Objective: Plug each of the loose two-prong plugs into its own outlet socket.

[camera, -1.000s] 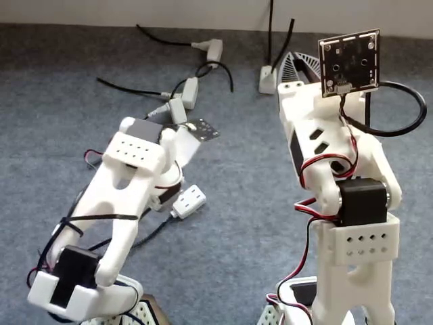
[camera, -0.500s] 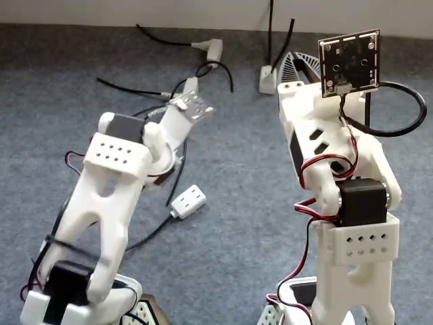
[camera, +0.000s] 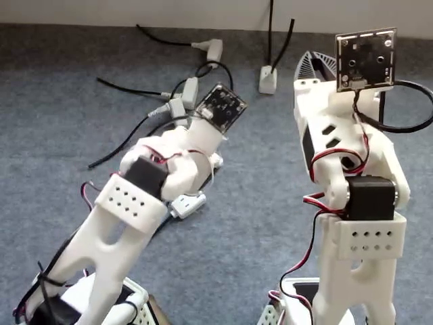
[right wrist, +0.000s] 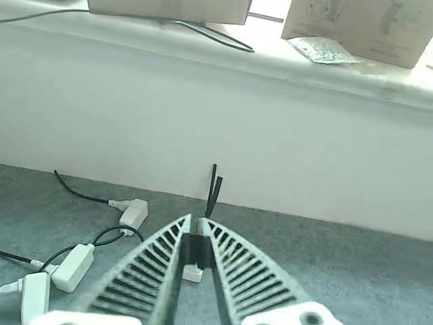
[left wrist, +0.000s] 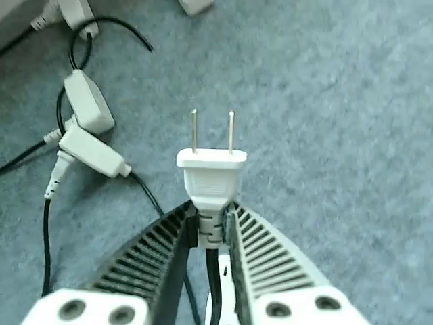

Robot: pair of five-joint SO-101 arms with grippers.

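My left gripper (left wrist: 211, 211) is shut on the neck of a white two-prong plug (left wrist: 211, 169). The plug is held off the grey carpet with its prongs pointing away from the wrist. In the high view the left arm (camera: 172, 169) leans over a white outlet socket block (camera: 189, 203) and partly covers it. Several more white cord ends (left wrist: 88, 101) (left wrist: 93, 152) lie on the carpet beyond the held plug. My right gripper (right wrist: 197, 223) is raised, shut and holding nothing, pointing at the back wall.
Black cords loop across the carpet at the back left (camera: 135, 91). A white plug (camera: 213, 49) and a small white block (camera: 268, 79) lie near the wall. The right arm (camera: 352, 176) stands tall at the right. A white wall borders the far side.
The left arm has lifted and swung right, toward the back. The right arm shifted slightly to the right.
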